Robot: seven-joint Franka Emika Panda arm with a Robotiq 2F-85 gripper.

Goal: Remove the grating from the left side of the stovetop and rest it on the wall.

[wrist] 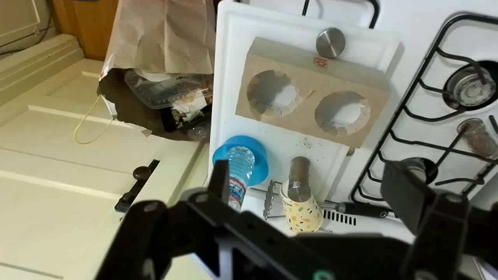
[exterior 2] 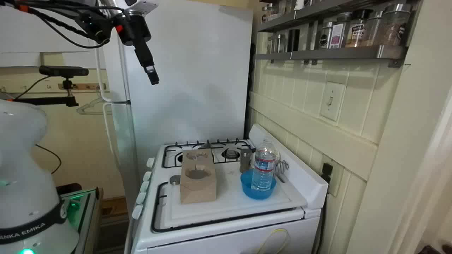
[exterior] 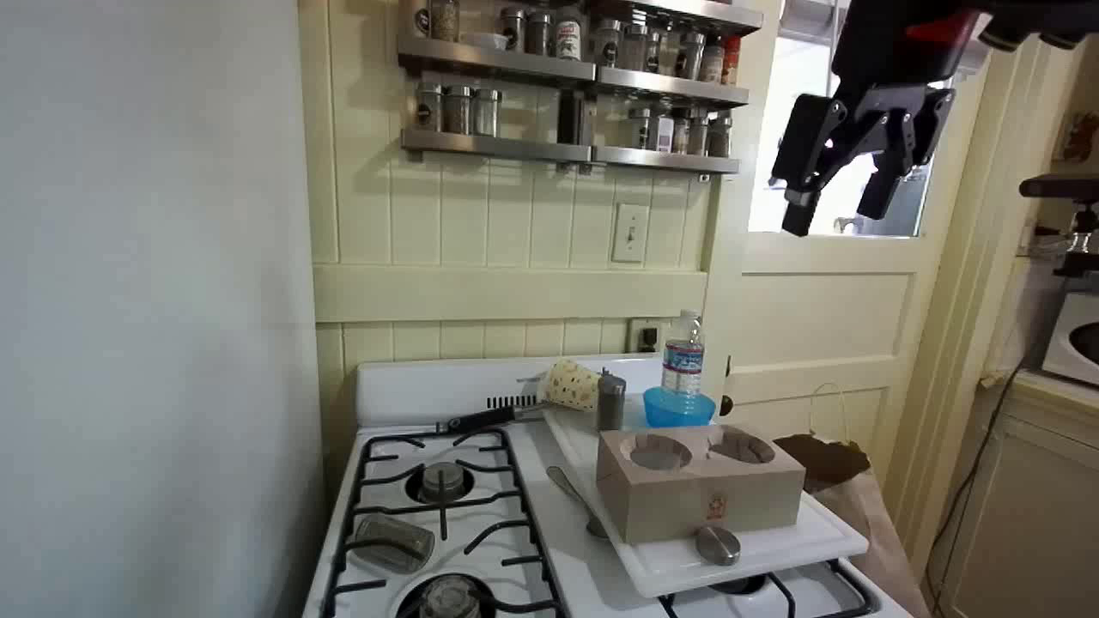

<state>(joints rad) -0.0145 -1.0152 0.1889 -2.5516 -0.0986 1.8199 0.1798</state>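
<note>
The gripper (exterior: 836,210) is high above the level of the stovetop (exterior: 571,558), as seen in both exterior views. The tool is released, its two fingers spread well apart. The black grating (exterior: 443,508) lies below and well apart from the tool, flat on the stovetop, its frame around two round burners (exterior: 448,594); a jar (exterior: 397,527) lies on its side within that frame. Beyond the grating from the tool rises the pale wall (exterior: 154,309), in an exterior view the flat side of a refrigerator (exterior 2: 190,77). In the wrist view, a white tray (wrist: 223,77) bearing a cardboard box (wrist: 305,112) shows past the fingertips.
</note>
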